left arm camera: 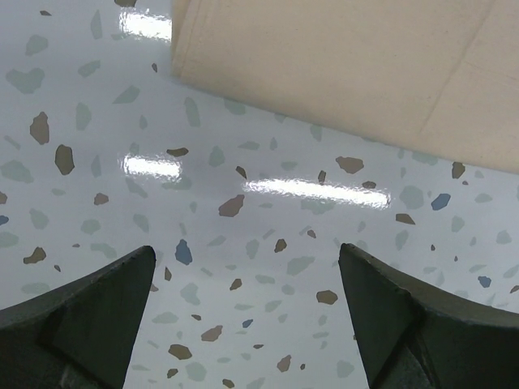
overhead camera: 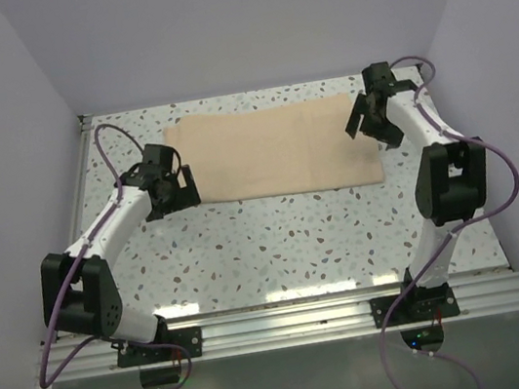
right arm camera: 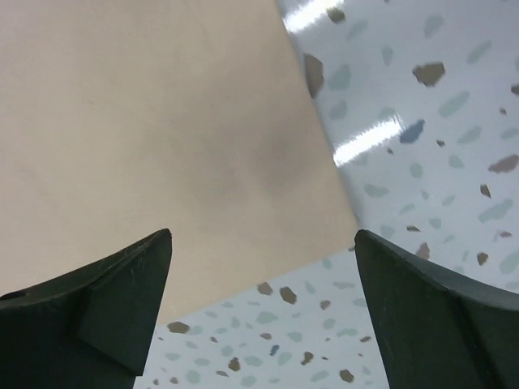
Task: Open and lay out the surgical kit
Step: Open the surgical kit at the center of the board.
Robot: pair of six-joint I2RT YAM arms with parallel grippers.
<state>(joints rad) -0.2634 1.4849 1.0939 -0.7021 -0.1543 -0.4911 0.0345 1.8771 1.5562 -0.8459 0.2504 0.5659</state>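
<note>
The beige cloth wrap [overhead camera: 272, 151] lies flat on the speckled table as a long folded rectangle. The steel tray and instruments are hidden or out of view. My left gripper [overhead camera: 177, 190] is open and empty, just off the cloth's near left corner; the left wrist view shows the cloth [left arm camera: 340, 65] beyond the open fingers [left arm camera: 97, 308]. My right gripper [overhead camera: 374, 122] is open and empty above the cloth's right end; the right wrist view shows the cloth's corner [right arm camera: 162, 138] between and beyond the fingers [right arm camera: 422, 300].
The speckled table [overhead camera: 286, 240] is walled on the left, back and right by plain lilac panels. A metal rail [overhead camera: 290, 323] with the arm bases runs along the near edge. Purple cables loop from both arms.
</note>
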